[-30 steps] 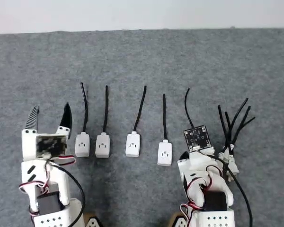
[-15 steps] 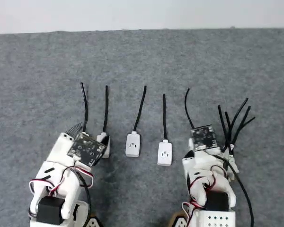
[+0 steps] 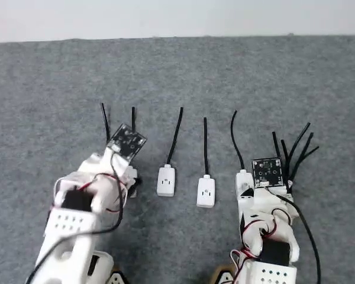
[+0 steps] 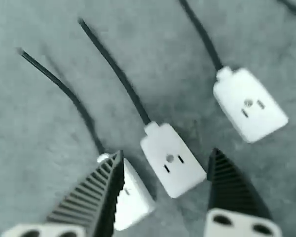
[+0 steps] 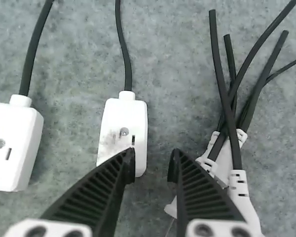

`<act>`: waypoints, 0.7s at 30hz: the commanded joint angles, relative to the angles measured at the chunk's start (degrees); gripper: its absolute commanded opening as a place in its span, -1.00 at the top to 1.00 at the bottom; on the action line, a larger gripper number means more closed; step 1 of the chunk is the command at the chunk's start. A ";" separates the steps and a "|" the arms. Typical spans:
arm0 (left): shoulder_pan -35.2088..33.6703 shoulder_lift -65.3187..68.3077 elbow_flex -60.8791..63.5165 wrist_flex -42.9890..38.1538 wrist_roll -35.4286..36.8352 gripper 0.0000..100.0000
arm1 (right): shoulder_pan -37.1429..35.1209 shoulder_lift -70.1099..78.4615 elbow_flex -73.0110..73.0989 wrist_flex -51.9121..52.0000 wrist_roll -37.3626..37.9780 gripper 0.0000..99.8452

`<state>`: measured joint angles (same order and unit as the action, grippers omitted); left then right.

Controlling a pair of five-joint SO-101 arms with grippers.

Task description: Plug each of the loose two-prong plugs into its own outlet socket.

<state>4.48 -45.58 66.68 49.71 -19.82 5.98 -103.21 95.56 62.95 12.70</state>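
hovering wide open, the left gripper (image 4: 167, 152) straddles a socket (image 4: 173, 167); the right gripper (image 5: 152, 151) gapes slightly, empty.

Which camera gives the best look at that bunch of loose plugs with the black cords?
The right wrist view: the loose plugs lie close up beside the right gripper, cords fanning out. The high view shows them from far off, partly behind that arm. The left wrist view faces outlet sockets instead.
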 commanded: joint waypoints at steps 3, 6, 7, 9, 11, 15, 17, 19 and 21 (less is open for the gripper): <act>3.25 1.93 -1.54 -2.90 1.05 0.46 | 0.66 -0.66 -1.93 -1.45 -0.09 0.75; 5.45 -1.41 1.36 -4.40 1.93 0.46 | 0.66 -0.66 -1.93 -1.45 -0.09 0.75; 5.80 -2.64 2.68 -5.80 3.43 0.46 | 0.66 -0.66 -1.93 -1.45 -0.09 0.75; 6.24 -5.19 4.53 -6.77 6.42 0.46 | 0.66 -0.66 -1.85 -1.45 -0.09 0.75; 6.15 -7.38 5.93 -6.68 6.68 0.46 | 0.66 -0.66 -1.85 -1.19 -0.09 0.75; 5.80 -11.96 9.80 -8.79 7.03 0.46 | 1.10 -0.66 -1.85 -0.92 0.00 0.75; 5.71 -14.33 12.53 -10.99 7.03 0.46 | 1.19 -0.57 -1.85 -1.01 0.00 0.75; 4.92 -16.97 13.93 -11.25 7.12 0.46 | 1.19 -0.04 -2.11 -0.31 1.32 0.74; 2.99 -18.90 14.55 -11.43 7.12 0.46 | 1.19 -0.04 -4.66 3.03 3.25 0.68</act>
<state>9.58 -61.05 81.19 40.22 -13.41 6.51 -103.21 95.56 63.30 13.49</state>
